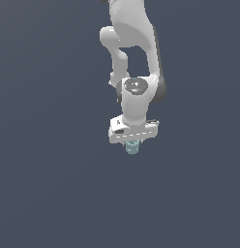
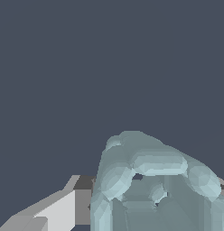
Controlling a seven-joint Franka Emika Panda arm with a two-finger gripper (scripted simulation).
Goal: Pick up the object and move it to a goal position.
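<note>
The ribbed cylinder [image 1: 132, 147] sits directly under the claw [image 1: 133, 143], between its fingers, apparently gripped; the finger gap is hidden.

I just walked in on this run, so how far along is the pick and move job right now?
Done, apparently: the ribbed teal cylinder sits right under the gripper, and it fills the wrist view beside a finger, suggesting a grasp. Whether it is lifted is unclear on the plain background. Left: carrying it to the goal, which isn't marked in either view.
</note>
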